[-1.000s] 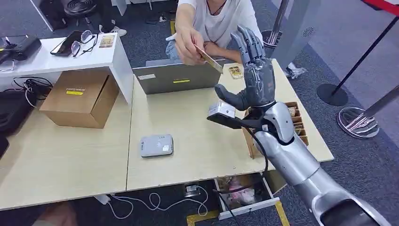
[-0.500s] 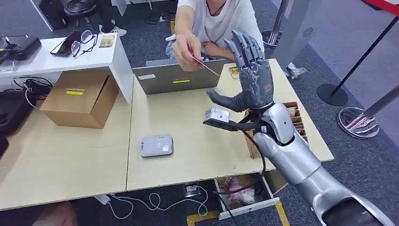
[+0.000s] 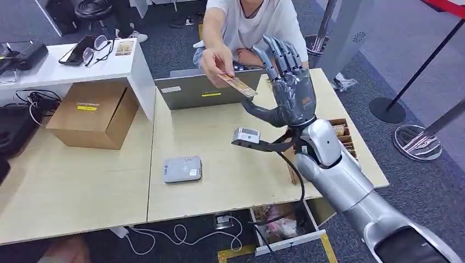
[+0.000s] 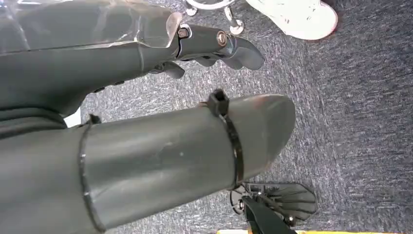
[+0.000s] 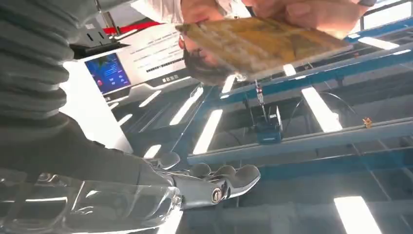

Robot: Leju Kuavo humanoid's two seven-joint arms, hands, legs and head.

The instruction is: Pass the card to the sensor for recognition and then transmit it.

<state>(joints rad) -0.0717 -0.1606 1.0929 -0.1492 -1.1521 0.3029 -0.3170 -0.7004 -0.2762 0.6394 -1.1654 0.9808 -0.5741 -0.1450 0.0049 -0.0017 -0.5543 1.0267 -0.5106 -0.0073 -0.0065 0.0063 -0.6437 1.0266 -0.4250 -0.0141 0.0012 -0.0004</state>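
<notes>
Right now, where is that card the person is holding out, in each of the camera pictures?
Head view: the card sits above the table's far end, pinched in the person's hand, just left of the robot's raised right hand.
Right wrist view: the card is near the top edge, in the person's fingers.
Left wrist view: not in it.
Shared landmark: the right hand, whose thumb also appears in the right wrist view.

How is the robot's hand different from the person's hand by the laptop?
The right robot hand is dark grey and holds nothing, while the person's hand pinches the card. The right robot hand points up with fingers spread; the person's hand reaches down with fingers closed on the card. Both hang above the table, near each other.
</notes>
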